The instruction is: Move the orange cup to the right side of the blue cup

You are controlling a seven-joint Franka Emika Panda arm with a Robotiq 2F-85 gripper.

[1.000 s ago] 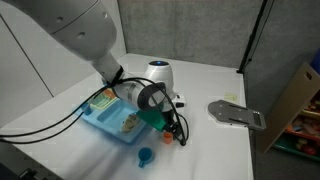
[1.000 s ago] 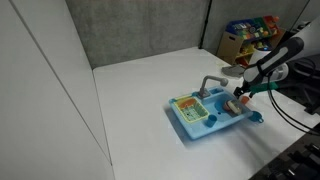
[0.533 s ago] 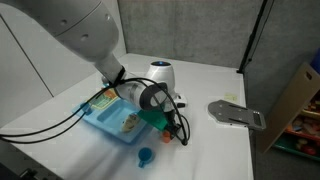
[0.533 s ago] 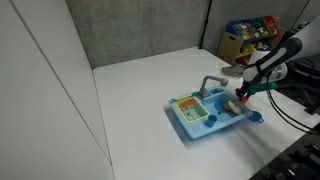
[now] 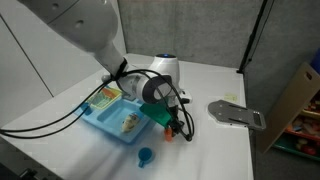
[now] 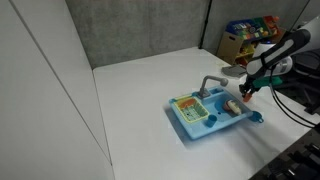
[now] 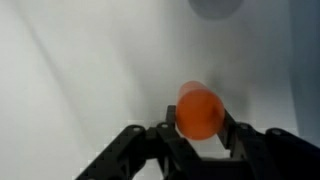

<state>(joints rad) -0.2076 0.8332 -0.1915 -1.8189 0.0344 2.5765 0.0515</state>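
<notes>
The jaws have closed and now pinch the orange cup (image 7: 199, 110) by its sides. It looks like light, stiff, slippery plastic, so a gentle squeeze should do.

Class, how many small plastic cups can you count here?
2. The orange cup is held in the gripper; the blue cup stands on the table beside the toy sink. The arm may hide others.

Toy sink (image 5: 104, 123) beside gripper (image 5: 172, 131); blue cup on table (image 5: 205, 82)
</notes>
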